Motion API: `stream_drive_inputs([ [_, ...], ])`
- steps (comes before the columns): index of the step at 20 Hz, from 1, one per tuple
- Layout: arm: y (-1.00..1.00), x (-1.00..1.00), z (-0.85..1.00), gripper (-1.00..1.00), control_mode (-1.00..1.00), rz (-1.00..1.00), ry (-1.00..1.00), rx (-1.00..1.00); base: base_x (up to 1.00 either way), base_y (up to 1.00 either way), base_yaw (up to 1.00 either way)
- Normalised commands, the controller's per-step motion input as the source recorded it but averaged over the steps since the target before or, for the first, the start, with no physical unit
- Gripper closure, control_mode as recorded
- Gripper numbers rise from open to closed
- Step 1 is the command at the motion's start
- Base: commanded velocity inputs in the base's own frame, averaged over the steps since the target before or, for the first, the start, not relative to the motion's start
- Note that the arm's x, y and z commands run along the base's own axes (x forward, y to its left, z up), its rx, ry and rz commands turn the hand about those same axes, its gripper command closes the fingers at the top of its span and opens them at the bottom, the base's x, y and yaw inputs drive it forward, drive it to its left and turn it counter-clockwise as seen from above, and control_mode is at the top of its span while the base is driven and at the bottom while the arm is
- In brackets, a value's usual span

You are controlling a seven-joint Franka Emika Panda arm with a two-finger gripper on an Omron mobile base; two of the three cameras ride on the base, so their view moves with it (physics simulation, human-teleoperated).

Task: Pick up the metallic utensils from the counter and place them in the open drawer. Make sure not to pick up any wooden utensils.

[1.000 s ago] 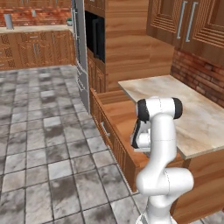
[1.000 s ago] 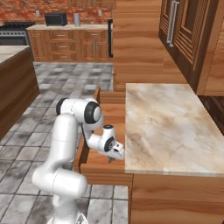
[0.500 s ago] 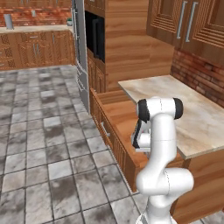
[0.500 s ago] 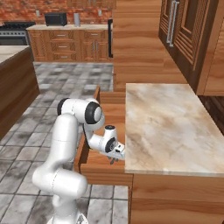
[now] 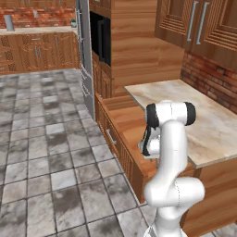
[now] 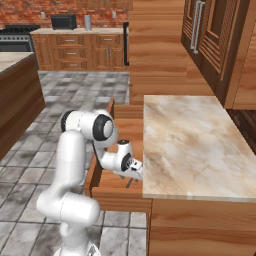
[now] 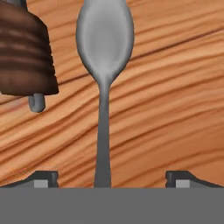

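Fingers [image 7: 43, 178] spread wide, gripping nothing. Grey metal spoon [image 7: 104, 65] lying flat on the open drawer [image 6: 115, 186] floor between them, beside a dark knife handle [image 7: 24, 52]. Likely light, rigid, slippery; best pinched mid-handle.

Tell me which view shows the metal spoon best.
The hand view: the metal spoon lies close on the drawer floor. In the right base view it is a faint sliver under the gripper; the left base view hides it.
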Motion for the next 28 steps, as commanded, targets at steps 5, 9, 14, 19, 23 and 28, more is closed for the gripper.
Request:
stream_drive_inputs([
  [5, 0.21, -0.14, 0.85, -1.0, -1.0, -0.03, 0.0, -0.07, 0.0, 0.0, 0.0],
  [9, 0.28, -0.46, 1.0, -1.0, -1.0, -0.01, 0.0, 0.0, 0.0, 0.0, 0.0],
  [14, -0.03, -0.58, 1.0, -1.0, -1.0, -0.02, 0.05, 0.1, 0.0, 0.0, 0.0],
  [19, -0.02, -0.8, 1.0, -1.0, -1.0, -0.01, 0.17, 0.27, 0.0, 0.0, 0.0],
  [23, 0.0, -0.72, 1.0, -1.0, -1.0, -0.02, 0.22, 0.25, 0.0, 0.0, 0.0],
  [28, 0.21, -0.57, 1.0, -1.0, -1.0, 0.0, 0.14, 0.11, 0.0, 0.0, 0.0],
])
